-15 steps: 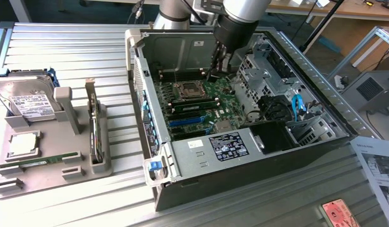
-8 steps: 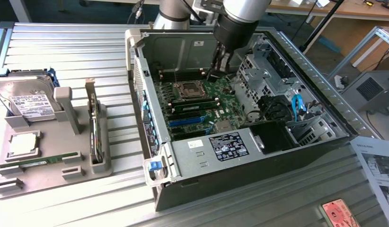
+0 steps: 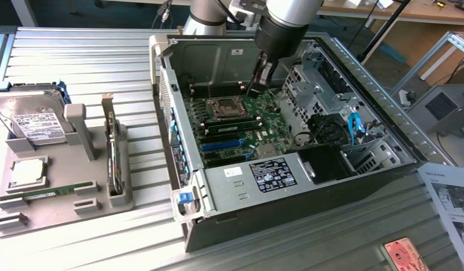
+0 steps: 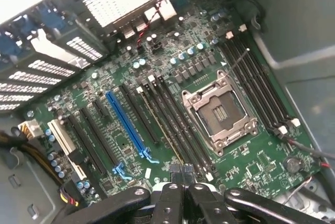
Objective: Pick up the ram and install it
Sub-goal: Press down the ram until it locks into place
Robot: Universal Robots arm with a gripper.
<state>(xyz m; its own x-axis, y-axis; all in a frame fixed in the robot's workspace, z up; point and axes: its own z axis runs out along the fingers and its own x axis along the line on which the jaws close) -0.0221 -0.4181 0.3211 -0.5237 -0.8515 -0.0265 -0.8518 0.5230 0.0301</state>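
Note:
The open computer case [image 3: 217,197] lies on its side with the green motherboard [image 4: 251,166] facing up. A ram stick [image 3: 230,121] stands edge-on in a black memory slot beside the CPU socket [image 4: 220,111]. In the wrist view this ram [image 4: 162,130] shows as a thin line between the slots. My gripper [image 3: 252,90] reaches down inside the case above the socket area. Its black fingers are shut, tips together [image 4: 183,172] just over one end of that ram, with nothing visibly between them.
A grey tray [image 3: 66,214] on the exterior view's left holds a second green ram stick [image 3: 47,193], a silver hard drive [image 3: 33,118], a CPU [image 3: 25,172] and an upright card with bracket [image 3: 112,152]. Drive cages [image 3: 322,96] crowd the case's right. Papers [image 3: 450,197] lie beside it.

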